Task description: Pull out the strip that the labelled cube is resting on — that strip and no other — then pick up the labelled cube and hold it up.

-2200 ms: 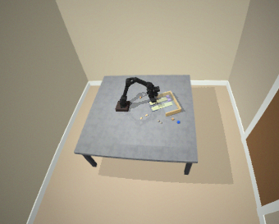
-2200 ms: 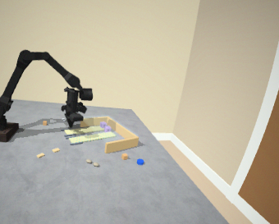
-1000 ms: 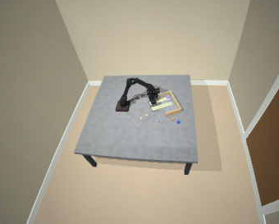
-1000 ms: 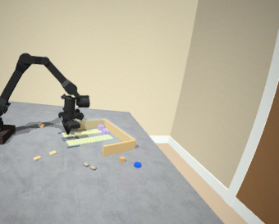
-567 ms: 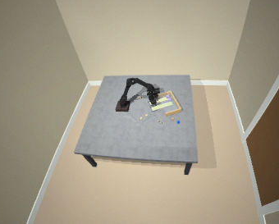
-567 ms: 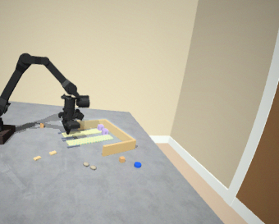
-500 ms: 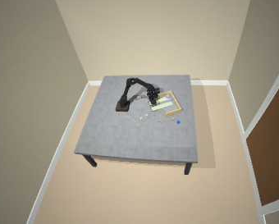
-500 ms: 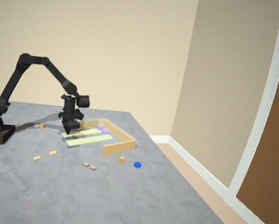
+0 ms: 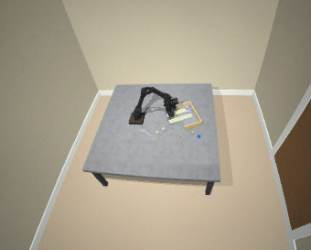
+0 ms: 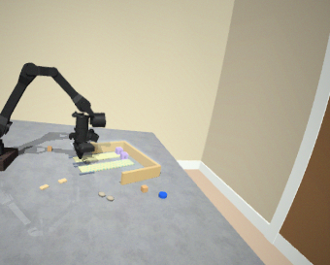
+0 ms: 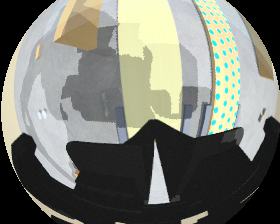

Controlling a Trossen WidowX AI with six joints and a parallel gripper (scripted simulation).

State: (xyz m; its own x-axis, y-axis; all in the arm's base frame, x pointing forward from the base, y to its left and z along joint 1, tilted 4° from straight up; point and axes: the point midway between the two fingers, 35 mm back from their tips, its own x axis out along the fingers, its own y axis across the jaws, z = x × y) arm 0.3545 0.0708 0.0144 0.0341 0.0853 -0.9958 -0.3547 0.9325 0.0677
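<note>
A plain pale-yellow strip point(image 10: 99, 157) point(image 11: 150, 55) lies lengthwise ahead of my gripper. A yellow strip with cyan dots point(image 10: 106, 166) point(image 11: 226, 75) lies parallel to it, to the right in the wrist view. Two lilac cubes, one point(image 10: 118, 150) behind the other point(image 10: 124, 155), are near the plain strip's far end; no label is legible, and I cannot tell exactly what each rests on. My gripper point(image 10: 83, 159) point(image 11: 153, 123) is shut and empty, low over the plain strip's near end. The cubes are out of the wrist view.
A low wooden wall point(image 9: 193, 125) point(image 10: 141, 175) surrounds the strips' far ends and sides. In the exterior view, a blue ball point(image 10: 163, 195), an orange cube point(image 10: 144, 188), two pebbles point(image 10: 102, 194) and two small yellow blocks point(image 10: 62, 181) lie in front. Another orange cube point(image 10: 49, 149) is near the arm's base.
</note>
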